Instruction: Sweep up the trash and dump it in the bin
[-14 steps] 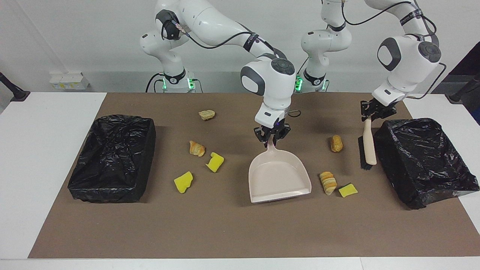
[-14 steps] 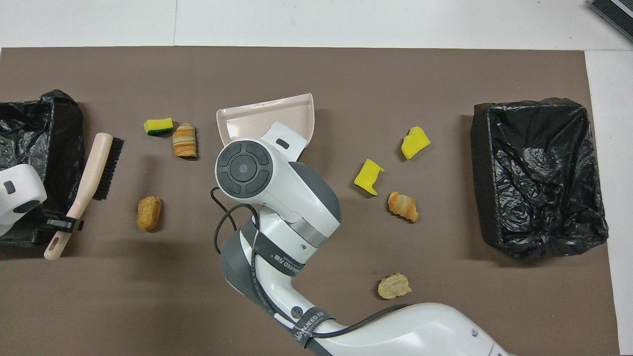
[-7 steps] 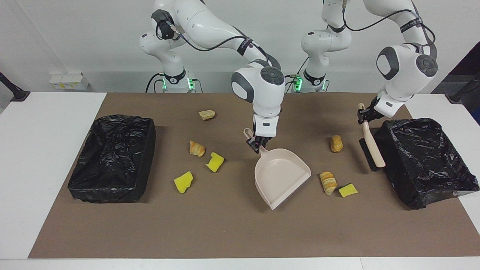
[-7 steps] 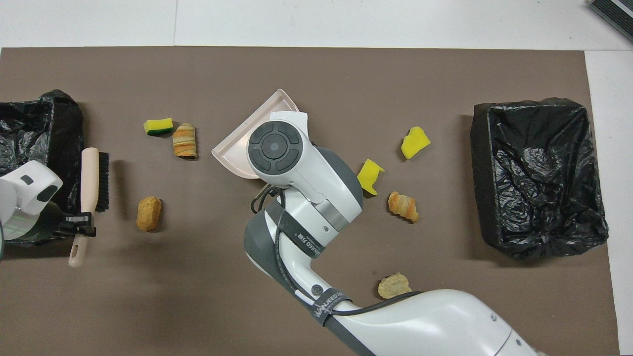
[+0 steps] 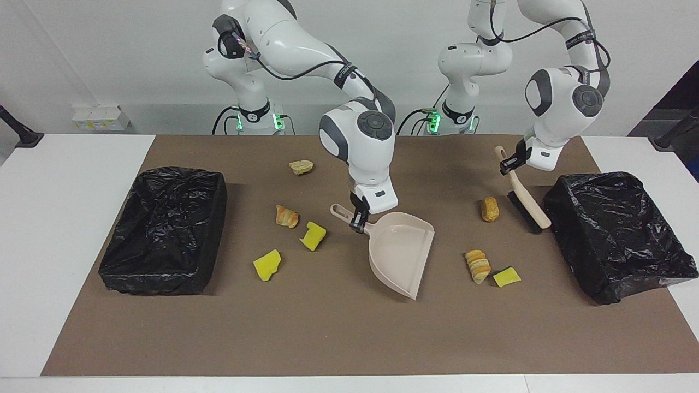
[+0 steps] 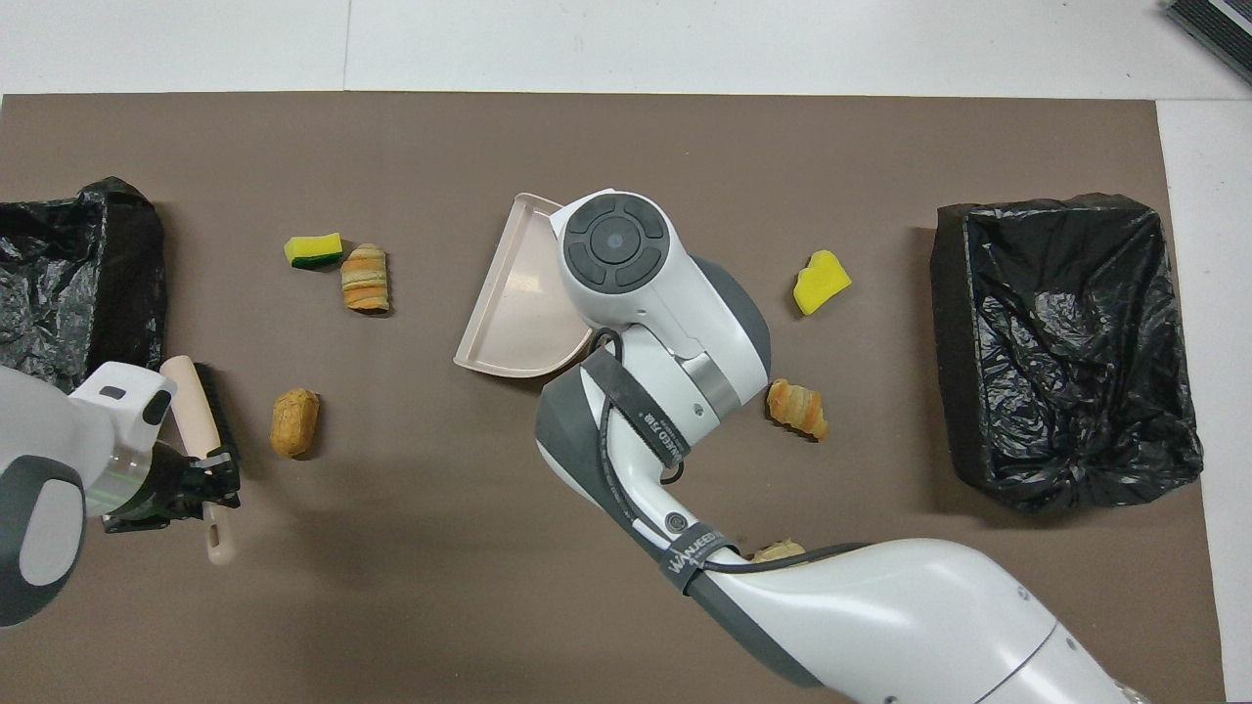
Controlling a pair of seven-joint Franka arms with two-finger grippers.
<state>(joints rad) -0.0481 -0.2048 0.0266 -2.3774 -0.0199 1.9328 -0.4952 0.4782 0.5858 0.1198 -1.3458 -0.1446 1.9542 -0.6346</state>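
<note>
The dustpan [image 5: 401,252] is held up over mid-mat, between trash chunks [image 5: 478,266] toward the left arm's end and others [image 5: 313,235] toward the right arm's end. A lined bin [image 5: 164,229] is standing at each end; the brush [image 5: 523,197] is hanging just beside the left arm's bin [image 5: 617,234].

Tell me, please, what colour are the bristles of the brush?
Black, under a beige handle; the brush shows best in the facing view.

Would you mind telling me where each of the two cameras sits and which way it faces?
Facing view: high across the table, looking at the robots; both arms show, partly cut off at the top, right gripper holding the dustpan, left gripper the brush.
Overhead view: above the robots' end, looking steeply down; the right arm's wrist hides part of the dustpan, and the left gripper shows.
Shared: both bins, the scattered trash, dustpan and brush, turned half round.
</note>
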